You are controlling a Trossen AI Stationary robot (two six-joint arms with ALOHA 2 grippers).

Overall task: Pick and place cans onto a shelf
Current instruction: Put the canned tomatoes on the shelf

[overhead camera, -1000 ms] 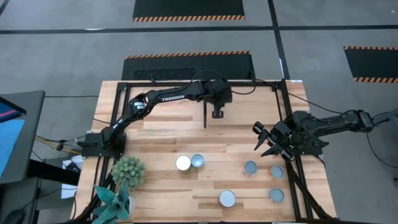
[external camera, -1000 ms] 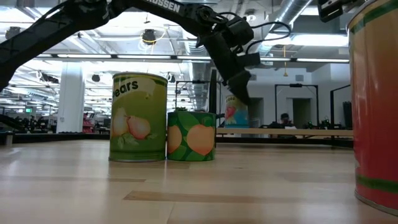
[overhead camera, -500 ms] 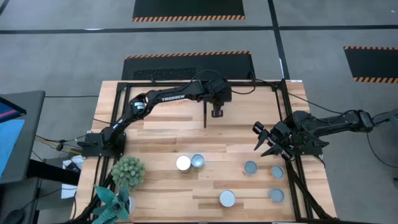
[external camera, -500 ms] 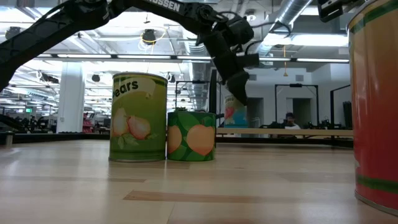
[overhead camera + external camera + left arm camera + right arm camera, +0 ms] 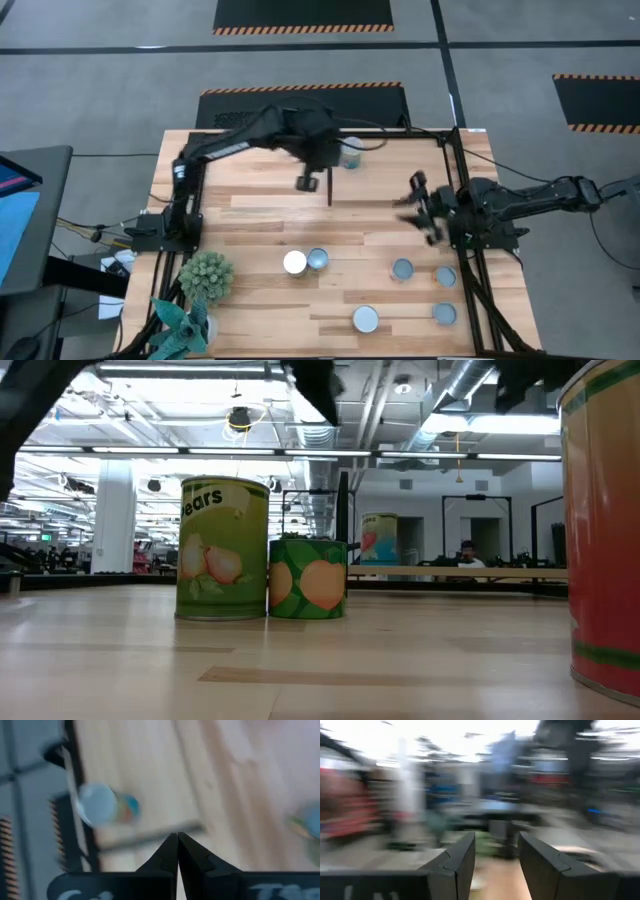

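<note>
Standing at the frame's upper middle, one can [image 5: 350,156] is shelved; six cans [image 5: 400,269] wait lower down, left gripper [image 5: 307,183] pressed together, right gripper [image 5: 418,206] spread.

The right wrist view is smeared throughout; a red-labelled can [image 5: 605,530] is cut off at the low view's edge.

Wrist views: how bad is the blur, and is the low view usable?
Left wrist view: smeared, yet the shut left gripper and a can by the shelf bar are readable. Right wrist view: heavily streaked, only the open right gripper is clear. Low view: pears can and peach can sharp; red can at the edge soft.
</note>
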